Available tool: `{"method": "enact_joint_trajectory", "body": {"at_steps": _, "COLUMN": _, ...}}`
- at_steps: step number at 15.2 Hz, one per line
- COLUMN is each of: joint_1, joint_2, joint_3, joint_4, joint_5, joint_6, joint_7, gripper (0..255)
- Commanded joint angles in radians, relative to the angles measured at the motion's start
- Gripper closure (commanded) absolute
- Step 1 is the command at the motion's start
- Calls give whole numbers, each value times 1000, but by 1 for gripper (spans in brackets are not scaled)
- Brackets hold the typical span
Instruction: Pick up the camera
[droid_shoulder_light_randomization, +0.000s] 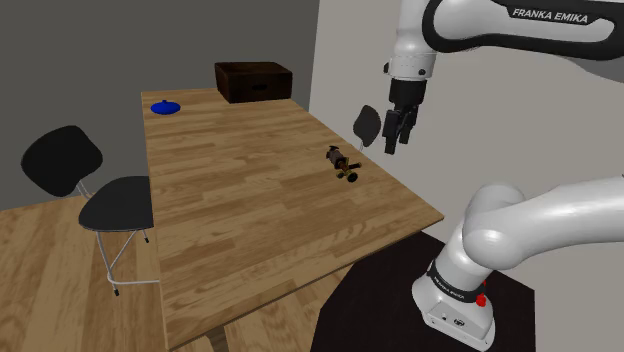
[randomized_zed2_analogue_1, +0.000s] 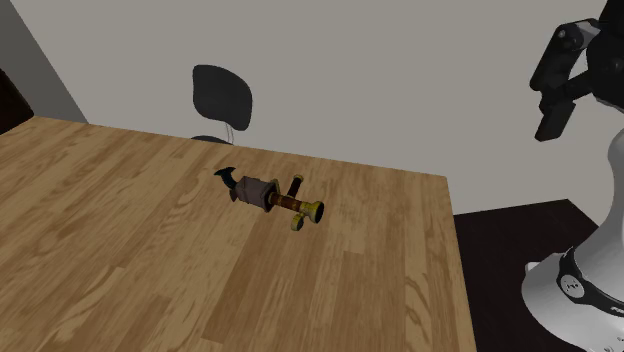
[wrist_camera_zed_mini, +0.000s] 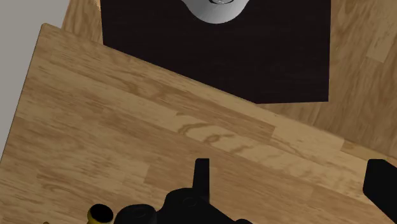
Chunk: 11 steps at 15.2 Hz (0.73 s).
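The grey-brown, yellow-tipped camera (randomized_zed2_analogue_1: 268, 196) lies on its side on the wooden table (randomized_zed2_analogue_1: 120, 260).

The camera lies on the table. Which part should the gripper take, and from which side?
Likely the grey middle of the camera, from straight above, with the fingers across its long axis. It lies flat on the table, and both ends carry irregular protruding parts. The gripper hangs open, high and to one side.

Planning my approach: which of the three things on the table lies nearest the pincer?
The small dark camera with the yellow end; the blue dish and brown box sit at the table's far end.
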Motion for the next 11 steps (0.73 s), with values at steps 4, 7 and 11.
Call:
{"method": "enact_joint_trajectory", "body": {"at_steps": 4, "joint_1": -14, "joint_2": 77, "joint_3": -46, "joint_4": -3, "joint_5": -31, "joint_6": 75, "joint_7": -47, "gripper": 0}}
{"method": "enact_joint_trajectory", "body": {"at_steps": 7, "joint_1": -26, "joint_2": 165, "joint_3": -92, "joint_4": 6, "joint_5": -57, "joint_6": 149, "joint_7": -93, "gripper": 0}}
{"method": "enact_joint_trajectory", "body": {"at_steps": 11, "joint_1": -39, "joint_2": 294, "joint_3": -150, "joint_4": 37, "joint_5": -77, "joint_6": 242, "joint_7": -155, "gripper": 0}}
